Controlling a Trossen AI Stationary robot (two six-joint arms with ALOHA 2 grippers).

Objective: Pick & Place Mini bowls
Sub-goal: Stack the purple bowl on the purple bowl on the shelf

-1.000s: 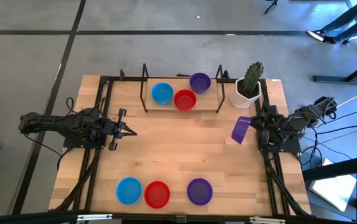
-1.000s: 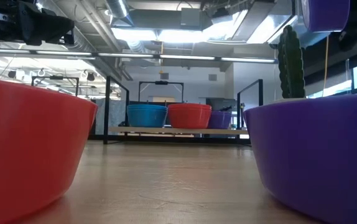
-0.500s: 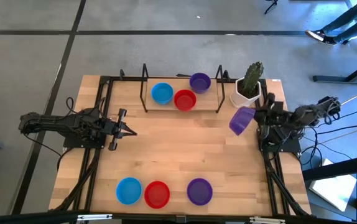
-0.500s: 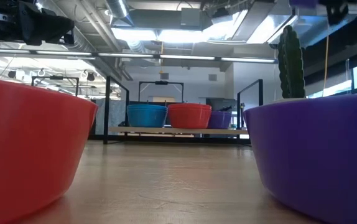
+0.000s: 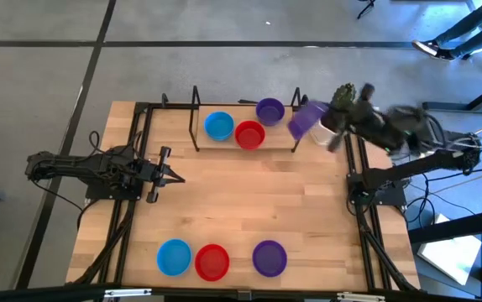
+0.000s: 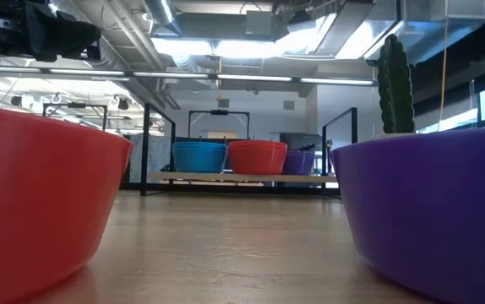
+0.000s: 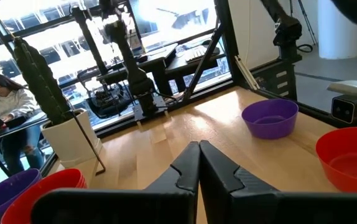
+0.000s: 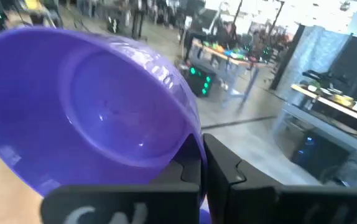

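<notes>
My right gripper is raised over the table's far right, beside the rack's right end, shut on a purple mini bowl. Mini bowls rest on the far rack: a blue stack, a red stack and a purple bowl. Three more sit on their bases along the near edge: blue, red and purple. My left gripper waits shut at the table's left, holding nothing. My right gripper pinches the purple bowl's rim between its two fingers, one finger beside the wall. The fingers reach in about level from the table's right. The bowl is lifted clear and tipped on edge, its hollow facing back toward the wrist.
A white pot with a cactus stands at the far right corner, just behind the raised arm. The rack's upright posts stand close to the held bowl. Bare wood lies between the rack and the near row of bowls.
My right gripper has risen well above the table and swung toward the far edge and leftward, toward the rack's right end, rolling as it went. The purple bowl has travelled with it, staying clear of the table and tipped.
</notes>
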